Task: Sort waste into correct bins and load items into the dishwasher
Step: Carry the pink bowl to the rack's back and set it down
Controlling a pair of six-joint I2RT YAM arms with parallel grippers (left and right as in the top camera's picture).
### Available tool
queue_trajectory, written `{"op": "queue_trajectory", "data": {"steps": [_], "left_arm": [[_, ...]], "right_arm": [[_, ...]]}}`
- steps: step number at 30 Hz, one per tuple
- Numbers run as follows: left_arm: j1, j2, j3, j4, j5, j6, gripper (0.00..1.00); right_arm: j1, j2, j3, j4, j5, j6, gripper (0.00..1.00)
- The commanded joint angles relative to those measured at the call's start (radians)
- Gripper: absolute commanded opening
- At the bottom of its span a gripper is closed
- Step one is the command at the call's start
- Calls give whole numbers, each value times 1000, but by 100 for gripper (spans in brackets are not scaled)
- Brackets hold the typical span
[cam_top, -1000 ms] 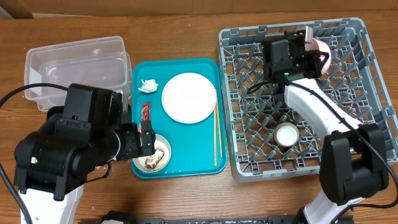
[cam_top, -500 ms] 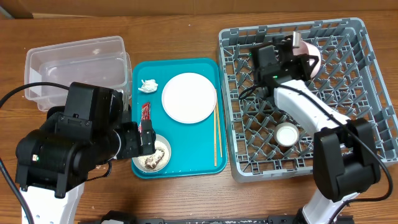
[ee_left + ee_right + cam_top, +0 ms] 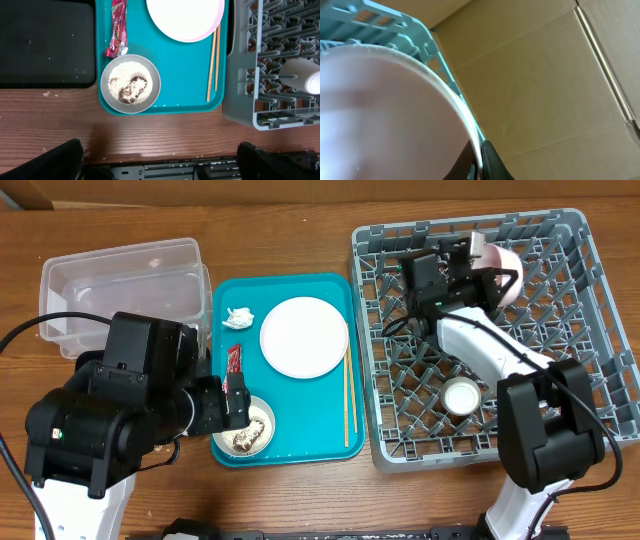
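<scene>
Jaws of our right gripper (image 3: 482, 258) pinch the rim of a pinkish dish (image 3: 503, 270), on edge among the far pegs of the dish rack (image 3: 362, 340). Our left gripper (image 3: 160, 162) hangs spread, left of the rack. Loading seems in hand: next we should seat the dish between pegs, then release.

Overhead, the left arm (image 3: 110, 420) hides the black tray (image 3: 47, 42) beside the teal tray (image 3: 305, 415); the right wrist's bowl (image 3: 380, 110) is blurred and cropped.

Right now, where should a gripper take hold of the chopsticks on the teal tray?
Pinch the chopsticks mid-length, coming straight down from above and closing across them. They lie flat, side by side, close along the teal tray's right rim, so a side approach looks blocked.
</scene>
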Motion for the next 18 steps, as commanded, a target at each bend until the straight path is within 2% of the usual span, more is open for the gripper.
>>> {"op": "queue_trajectory", "data": {"steps": [1, 8, 18], "left_arm": [[-4, 1, 13, 2, -14, 16, 100], [-4, 1, 13, 2, -13, 16, 100], [-4, 1, 13, 2, -14, 16, 100]], "right_arm": [[-12, 19, -8, -2, -3, -10, 4], [-6, 20, -11, -5, -27, -9, 4], [82, 20, -11, -60, -108, -6, 6]]}}
